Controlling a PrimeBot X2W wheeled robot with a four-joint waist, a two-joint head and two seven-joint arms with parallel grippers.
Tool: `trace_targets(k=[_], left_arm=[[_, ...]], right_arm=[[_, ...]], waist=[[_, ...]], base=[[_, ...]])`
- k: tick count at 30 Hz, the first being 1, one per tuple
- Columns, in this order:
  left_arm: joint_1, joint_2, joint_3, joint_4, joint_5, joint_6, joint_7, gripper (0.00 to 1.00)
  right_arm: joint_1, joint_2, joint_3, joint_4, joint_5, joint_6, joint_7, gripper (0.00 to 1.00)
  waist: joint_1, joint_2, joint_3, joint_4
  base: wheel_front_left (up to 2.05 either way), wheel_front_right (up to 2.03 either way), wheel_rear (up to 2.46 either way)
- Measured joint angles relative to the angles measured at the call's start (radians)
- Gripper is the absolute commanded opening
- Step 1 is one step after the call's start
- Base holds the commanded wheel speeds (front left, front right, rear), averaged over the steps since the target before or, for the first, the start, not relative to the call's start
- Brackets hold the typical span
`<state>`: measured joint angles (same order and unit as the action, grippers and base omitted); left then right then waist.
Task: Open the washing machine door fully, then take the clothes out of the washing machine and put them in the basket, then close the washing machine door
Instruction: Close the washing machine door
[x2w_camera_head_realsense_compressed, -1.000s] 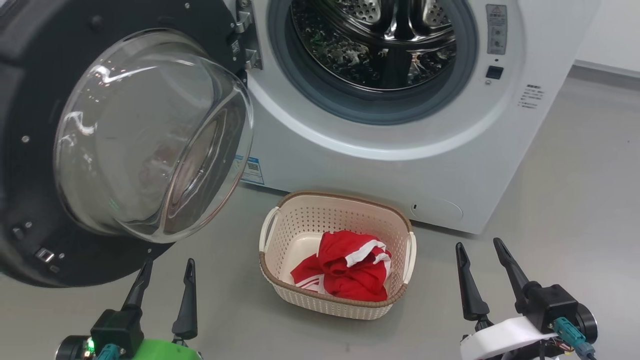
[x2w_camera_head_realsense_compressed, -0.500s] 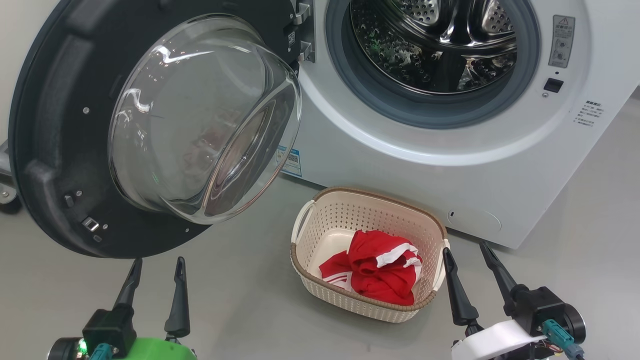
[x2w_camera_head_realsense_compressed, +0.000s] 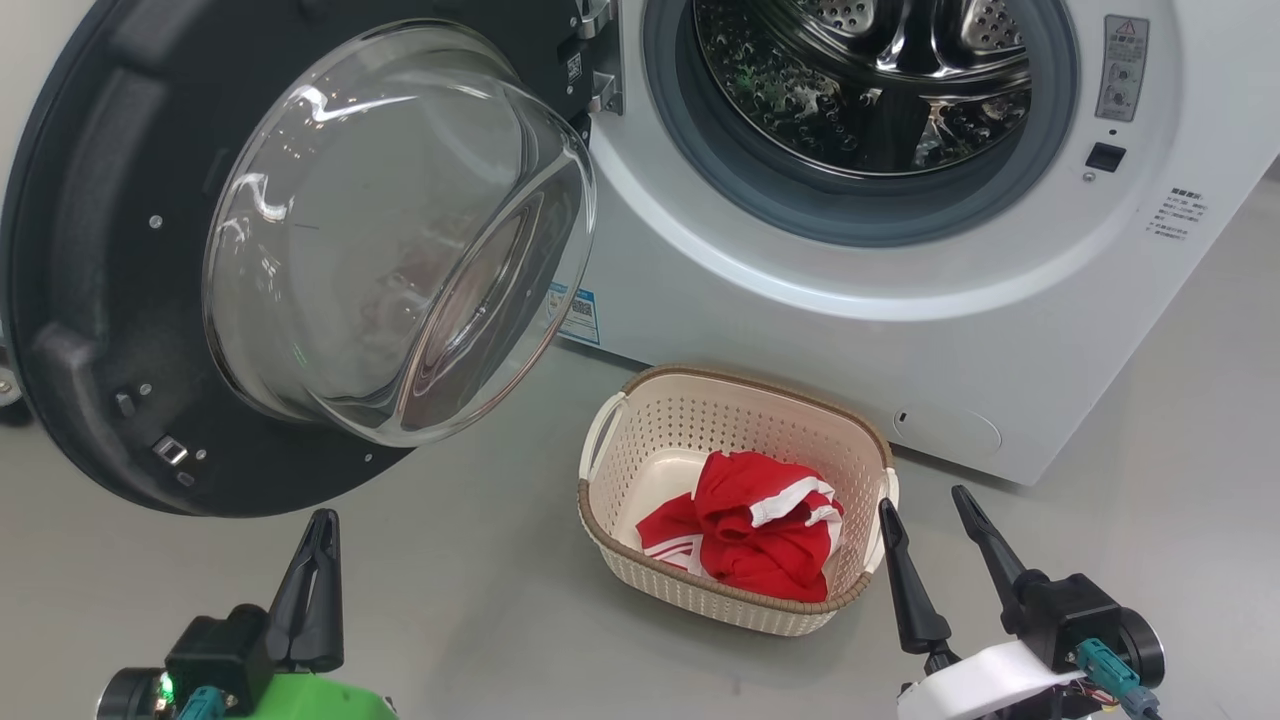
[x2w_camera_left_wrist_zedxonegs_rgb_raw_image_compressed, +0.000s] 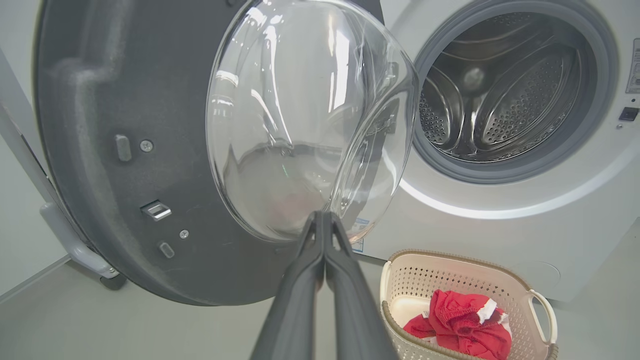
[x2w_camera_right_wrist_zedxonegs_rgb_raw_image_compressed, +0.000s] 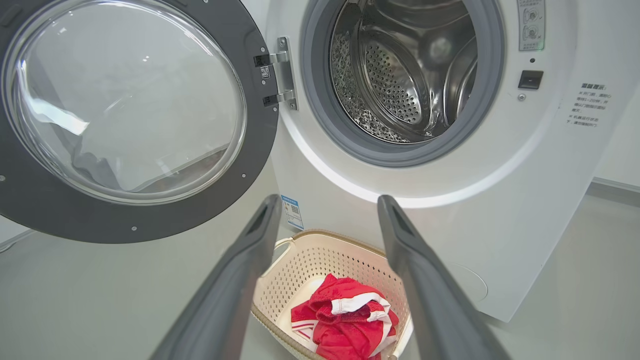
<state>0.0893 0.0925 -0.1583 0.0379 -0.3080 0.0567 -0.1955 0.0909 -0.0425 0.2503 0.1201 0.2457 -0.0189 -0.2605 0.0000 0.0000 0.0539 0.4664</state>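
Red clothes (x2w_camera_head_realsense_compressed: 760, 535) lie in the basket (x2w_camera_head_realsense_compressed: 735, 385) before the washing machine (x2w_camera_head_realsense_compressed: 800, 330) | drum (x2w_camera_head_realsense_compressed: 860, 90) looks bare, 2 of 3 steps seem done | washing machine door (x2w_camera_head_realsense_compressed: 90, 250) hangs wide, closing left | left gripper (x2w_camera_head_realsense_compressed: 323, 520) clenched on nothing | right gripper (x2w_camera_head_realsense_compressed: 921, 498) spread, beside basket

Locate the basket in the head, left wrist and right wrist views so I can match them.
Head view: basket on the floor, lower centre, below the washing machine, just left of the right gripper.
Left wrist view: bottom right corner, right of the shut left gripper.
Right wrist view: bottom centre, between the open right gripper's fingers.
Shared landmark: the red clothes lying inside it.
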Motion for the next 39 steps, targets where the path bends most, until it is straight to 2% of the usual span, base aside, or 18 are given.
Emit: trace_targets(k=[5,7,8,9,11,13,20,24,26,28,36,39], left_arm=[[0.000,-0.001,-0.005,-0.018,-0.018,-0.016,-0.006,0.00],[-0.001,-0.009,-0.003,-0.027,-0.064,-0.038,-0.009,0.00],[-0.001,-0.020,-0.003,-0.037,-0.112,-0.055,-0.010,0.00],[-0.002,-0.042,-0.002,-0.060,-0.219,-0.088,-0.013,0.00],[-0.003,-0.052,0.001,-0.087,-0.332,-0.131,-0.014,0.00],[-0.004,-0.053,0.007,-0.113,-0.412,-0.155,-0.014,0.00],[-0.040,-0.052,0.046,-0.232,-0.823,-0.177,-0.023,0.00],[-0.057,-0.051,0.051,-0.295,-1.017,-0.177,-0.036,0.00],[-0.074,-0.053,0.087,-0.310,-1.099,-0.177,-0.035,0.00],[-0.092,-0.053,0.128,-0.325,-1.141,-0.177,-0.035,0.00],[-0.157,-0.046,0.278,-0.334,-1.189,-0.177,-0.034,0.00],[-0.194,-0.001,0.374,-0.292,-1.237,-0.175,-0.033,0.00]], right_arm=[[-0.002,0.000,-0.002,0.007,-0.001,0.000,0.000,1.00],[-0.002,0.000,-0.002,0.007,-0.003,0.000,0.000,1.00],[-0.002,0.000,-0.002,0.007,-0.003,0.000,0.000,1.00],[-0.003,0.000,-0.003,0.008,-0.004,0.000,0.000,1.00],[-0.004,0.000,-0.003,0.009,-0.004,0.000,0.000,1.00],[-0.006,0.000,-0.003,0.010,-0.004,0.000,0.000,1.00],[-0.008,0.000,-0.008,0.016,-0.009,0.000,0.000,1.00],[-0.008,0.000,-0.009,0.016,-0.009,-0.001,0.000,1.00],[-0.010,-0.001,-0.010,0.016,-0.009,-0.001,0.000,1.00],[-0.012,-0.001,-0.011,0.016,-0.009,-0.002,0.000,1.00],[-0.021,-0.001,-0.013,0.016,-0.009,-0.002,0.000,1.00],[-0.022,-0.001,-0.013,0.017,-0.009,-0.002,0.000,1.00]], waist=[[0.0000,0.0000,0.006,-0.001],[0.0000,0.0000,0.006,-0.001],[0.0000,0.0000,0.006,0.000],[0.0000,0.0000,0.006,0.001],[0.0000,0.0000,0.006,0.002],[0.0000,0.0000,0.006,0.002],[0.0000,0.0000,0.009,0.000],[0.0000,0.0000,0.013,-0.001],[0.0000,0.0000,0.014,-0.002],[0.0000,0.0000,0.016,-0.002],[0.0000,0.0000,0.018,-0.002],[0.0000,0.0000,0.021,-0.003]], base=[[0.00,0.00,0.00],[0.00,0.00,0.00],[0.00,0.00,0.00],[0.00,0.00,0.00],[0.00,0.00,0.00],[0.00,0.00,0.00],[0.00,0.00,0.00],[0.00,0.00,0.00],[0.00,0.00,0.00],[0.00,0.00,0.00],[0.00,0.00,0.00],[0.00,0.00,0.00]])
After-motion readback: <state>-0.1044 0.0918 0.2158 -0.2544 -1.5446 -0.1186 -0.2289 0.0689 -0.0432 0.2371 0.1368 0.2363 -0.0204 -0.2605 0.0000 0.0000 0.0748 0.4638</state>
